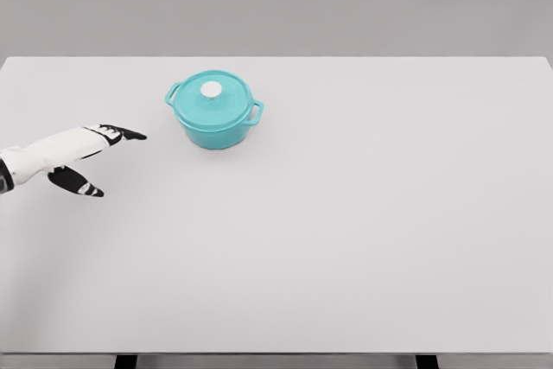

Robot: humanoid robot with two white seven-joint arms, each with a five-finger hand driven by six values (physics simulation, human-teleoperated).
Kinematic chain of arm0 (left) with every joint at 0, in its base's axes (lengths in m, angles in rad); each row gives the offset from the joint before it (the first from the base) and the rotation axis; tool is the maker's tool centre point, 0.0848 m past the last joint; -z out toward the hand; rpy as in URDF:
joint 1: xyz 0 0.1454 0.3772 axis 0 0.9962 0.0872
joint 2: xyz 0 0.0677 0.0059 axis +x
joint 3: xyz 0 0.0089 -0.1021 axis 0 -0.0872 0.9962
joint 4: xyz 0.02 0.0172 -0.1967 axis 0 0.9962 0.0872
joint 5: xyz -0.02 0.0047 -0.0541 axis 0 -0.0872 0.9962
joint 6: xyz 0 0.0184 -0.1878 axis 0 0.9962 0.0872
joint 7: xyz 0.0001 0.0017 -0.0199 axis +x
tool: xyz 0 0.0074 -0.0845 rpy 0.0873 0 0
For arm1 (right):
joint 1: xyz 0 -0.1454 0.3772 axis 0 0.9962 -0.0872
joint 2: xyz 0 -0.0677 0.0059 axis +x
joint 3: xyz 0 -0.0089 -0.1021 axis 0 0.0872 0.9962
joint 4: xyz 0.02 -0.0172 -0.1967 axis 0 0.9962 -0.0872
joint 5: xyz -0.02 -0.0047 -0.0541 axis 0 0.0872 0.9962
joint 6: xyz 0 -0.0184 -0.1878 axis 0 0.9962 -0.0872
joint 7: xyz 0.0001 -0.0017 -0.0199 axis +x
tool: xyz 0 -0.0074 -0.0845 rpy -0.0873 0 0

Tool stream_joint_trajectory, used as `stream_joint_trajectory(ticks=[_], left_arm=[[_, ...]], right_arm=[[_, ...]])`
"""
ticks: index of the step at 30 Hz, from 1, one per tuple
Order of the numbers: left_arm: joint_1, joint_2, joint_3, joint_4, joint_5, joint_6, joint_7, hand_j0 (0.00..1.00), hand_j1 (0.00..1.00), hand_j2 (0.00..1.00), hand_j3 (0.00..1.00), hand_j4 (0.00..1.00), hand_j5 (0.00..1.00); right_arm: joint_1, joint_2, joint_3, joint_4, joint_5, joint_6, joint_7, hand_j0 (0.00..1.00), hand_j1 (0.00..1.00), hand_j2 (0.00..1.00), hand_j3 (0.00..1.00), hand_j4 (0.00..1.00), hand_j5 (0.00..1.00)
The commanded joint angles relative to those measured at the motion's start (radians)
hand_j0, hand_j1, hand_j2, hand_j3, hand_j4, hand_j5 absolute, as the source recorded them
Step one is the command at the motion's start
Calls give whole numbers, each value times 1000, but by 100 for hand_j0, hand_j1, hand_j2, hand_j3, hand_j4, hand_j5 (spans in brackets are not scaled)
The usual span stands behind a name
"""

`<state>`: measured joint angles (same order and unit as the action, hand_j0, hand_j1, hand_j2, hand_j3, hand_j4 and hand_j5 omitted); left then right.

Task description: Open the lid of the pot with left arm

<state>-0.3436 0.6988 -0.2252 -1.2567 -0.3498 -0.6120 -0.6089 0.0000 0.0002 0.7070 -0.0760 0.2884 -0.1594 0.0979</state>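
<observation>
A teal pot (213, 114) with two side handles stands on the white table (346, 213), toward the back left of centre. Its teal lid (212, 99) sits closed on top, with a white round knob (212, 89) in the middle. My left hand (99, 155) comes in from the left edge, well to the left of the pot and slightly nearer to me. Its fingers (125, 134) are stretched out toward the pot and the thumb (78, 181) is spread apart below them. It holds nothing and touches nothing. The right arm does not show.
The table's far edge runs just behind the pot, with a plain grey wall beyond. Two dark table legs (125, 361) show under the near edge.
</observation>
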Motion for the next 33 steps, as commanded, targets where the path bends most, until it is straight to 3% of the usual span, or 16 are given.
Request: stream_joint_trajectory(ticks=[1, 6, 11, 13, 15, 16, 17, 18, 21, 24, 33], left_arm=[[-2, -1, -3, -3, 5, 1, -2, 100, 100, 100, 100, 100, 100], [-3, 1, -3, -3, 3, 1, -2, 100, 100, 100, 100, 100, 100], [-51, 1, -8, -10, 6, 1, -2, 100, 100, 100, 100, 100, 100], [-135, 44, -68, -4, 17, 1, -2, 100, 100, 100, 100, 100, 100], [-408, 79, -350, 85, 15, 1, -2, 100, 100, 100, 100, 100, 100], [-543, 80, -543, 100, 15, 1, -2, 100, 100, 100, 100, 100, 100], [-623, 65, -675, 138, 15, 1, -2, 100, 100, 100, 100, 100, 100], [-670, 32, -713, 151, 14, 1, -2, 100, 100, 100, 100, 100, 100], [-804, -90, -743, 226, -34, 1, -2, 100, 100, 100, 100, 100, 100], [-845, -127, -752, 256, -31, 1, -2, 100, 100, 100, 100, 100, 100], [-857, -219, -800, 272, -34, 1, -2, 100, 100, 100, 100, 100, 100]], right_arm=[[2, 0, -3, 1, -2, 0, 3, 100, 100, 100, 100, 100, 100], [14, 0, 0, 1, -3, 0, 2, 100, 100, 100, 100, 100, 100], [14, 0, 0, 1, -3, 0, 2, 100, 100, 100, 100, 100, 100], [14, 0, 0, 1, -3, 0, 2, 100, 100, 100, 100, 100, 100], [14, 0, 0, 1, -3, 0, 2, 100, 100, 100, 100, 100, 100], [14, 0, 0, 1, -3, 0, 2, 100, 100, 100, 100, 100, 100], [14, 0, 0, 1, -3, 0, 2, 100, 100, 100, 100, 100, 100], [14, 0, 0, 1, -3, 0, 2, 100, 100, 100, 100, 100, 100], [14, 0, 0, 1, -3, 0, 2, 100, 100, 100, 100, 100, 100], [14, 0, 0, 1, -3, 0, 2, 100, 100, 100, 100, 100, 100], [14, 0, 0, 1, -3, 0, 2, 100, 100, 100, 100, 100, 100]])
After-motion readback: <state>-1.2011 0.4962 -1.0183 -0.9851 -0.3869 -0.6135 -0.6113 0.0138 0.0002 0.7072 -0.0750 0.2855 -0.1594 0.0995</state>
